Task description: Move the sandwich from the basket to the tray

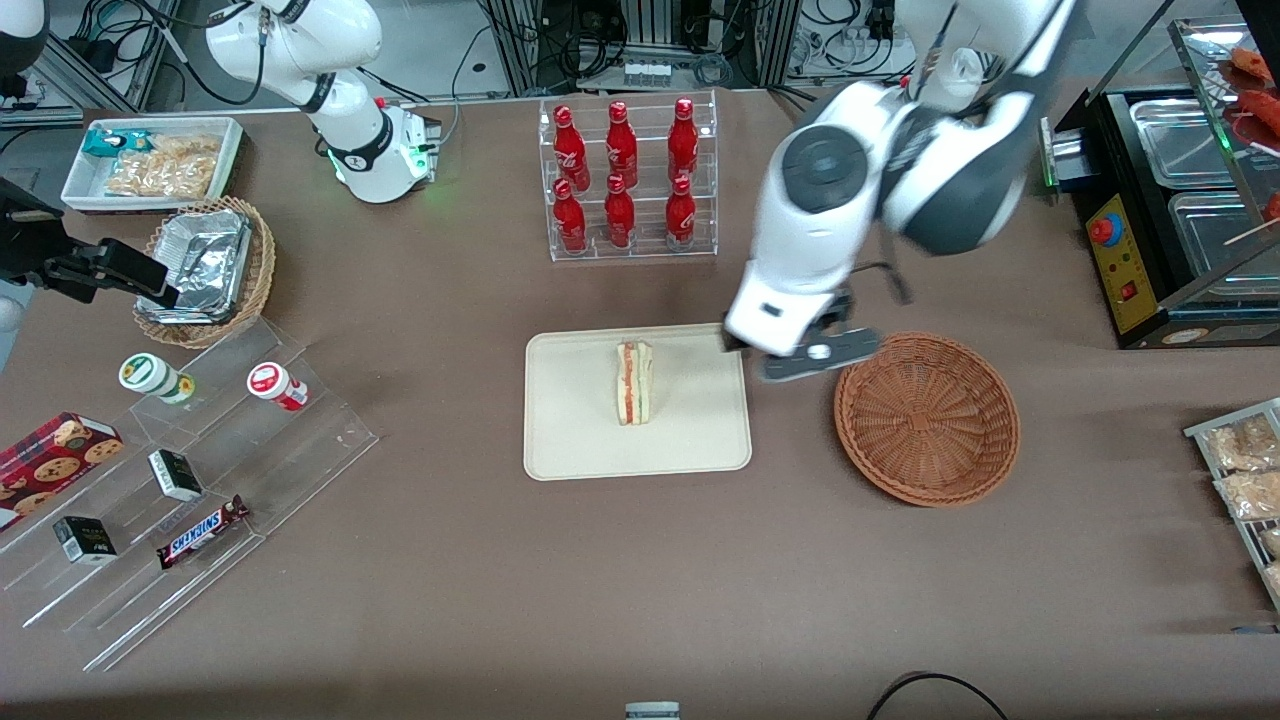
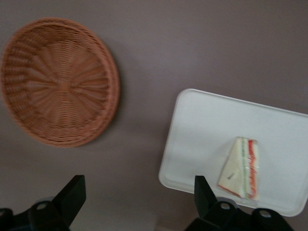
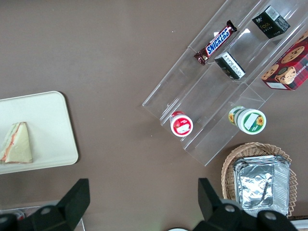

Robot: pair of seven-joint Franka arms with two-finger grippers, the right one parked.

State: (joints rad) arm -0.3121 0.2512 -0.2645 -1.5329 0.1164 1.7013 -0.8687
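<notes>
The sandwich (image 1: 634,382), a white-bread wedge with red and pale filling, lies on the cream tray (image 1: 570,440) near its middle. It also shows in the left wrist view (image 2: 240,168) on the tray (image 2: 202,134). The reddish-brown wicker basket (image 1: 927,418) stands empty beside the tray, toward the working arm's end; the left wrist view shows it too (image 2: 57,82). My gripper (image 1: 800,355) hangs above the table between tray and basket, open and empty (image 2: 139,197).
A clear rack of red bottles (image 1: 628,178) stands farther from the front camera than the tray. A stepped acrylic shelf with snacks (image 1: 180,480) and a tan basket with a foil tray (image 1: 205,270) lie toward the parked arm's end. A black food warmer (image 1: 1170,200) stands at the working arm's end.
</notes>
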